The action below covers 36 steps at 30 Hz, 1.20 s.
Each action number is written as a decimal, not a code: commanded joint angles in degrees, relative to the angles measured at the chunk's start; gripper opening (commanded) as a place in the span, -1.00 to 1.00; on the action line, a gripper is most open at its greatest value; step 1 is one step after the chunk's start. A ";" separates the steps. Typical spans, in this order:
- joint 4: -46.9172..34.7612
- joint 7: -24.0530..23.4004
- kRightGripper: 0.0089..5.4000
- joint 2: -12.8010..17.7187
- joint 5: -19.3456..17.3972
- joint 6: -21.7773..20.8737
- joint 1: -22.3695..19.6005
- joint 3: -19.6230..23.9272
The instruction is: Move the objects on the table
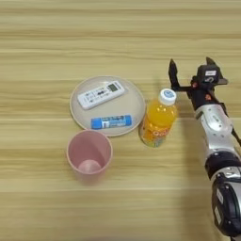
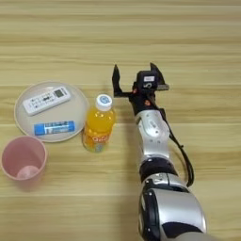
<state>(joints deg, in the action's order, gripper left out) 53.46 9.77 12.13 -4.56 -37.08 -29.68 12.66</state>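
An orange juice bottle (image 1: 159, 120) with a white cap stands upright on the table (image 1: 117, 33), just right of a beige plate (image 1: 136, 101). On the plate lie a white remote control (image 1: 101, 94) and a blue tube (image 1: 111, 122). A pink cup (image 1: 89, 152) stands upright in front of the plate, its mouth facing up. My right gripper (image 1: 189, 66) hovers just right of and behind the bottle's cap, open, with nothing between its two black fingers. It is apart from the bottle.
The silver forearm (image 2: 153, 136) runs from the bottom edge up to the gripper, right of the bottle. Bare wood stretches across the far half of the table and along the front edge.
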 commanded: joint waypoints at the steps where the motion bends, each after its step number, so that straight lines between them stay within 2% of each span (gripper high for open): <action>1: -10.17 -1.19 0.99 0.42 -0.07 0.53 0.40 -0.59; 8: -30.14 -0.68 0.99 -2.13 -0.04 5.24 16.33 -2.98; 10: -33.91 -1.00 0.99 -2.06 -0.14 6.71 19.24 -2.80; 15: -37.72 -2.00 0.99 -1.88 -0.17 9.47 20.33 -2.37; 18: -42.32 -1.89 0.99 -0.55 -1.19 10.78 20.90 -1.29; 20: -47.08 -1.36 0.99 0.16 -2.67 11.59 21.42 -0.48; 23: -58.58 -0.29 0.99 2.30 -5.58 12.86 20.71 0.93; 26: -67.59 0.82 0.99 4.01 -8.63 16.81 19.97 1.11; 29: -73.95 1.79 0.99 4.18 -9.97 21.11 22.91 -0.22; 32: -75.89 3.06 0.99 3.58 -10.74 24.63 26.36 -1.78; 36: -77.24 7.87 0.99 4.88 -12.52 25.86 30.16 -3.58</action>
<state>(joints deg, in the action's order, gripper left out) -20.47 15.34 14.89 -16.11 -10.66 1.23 9.41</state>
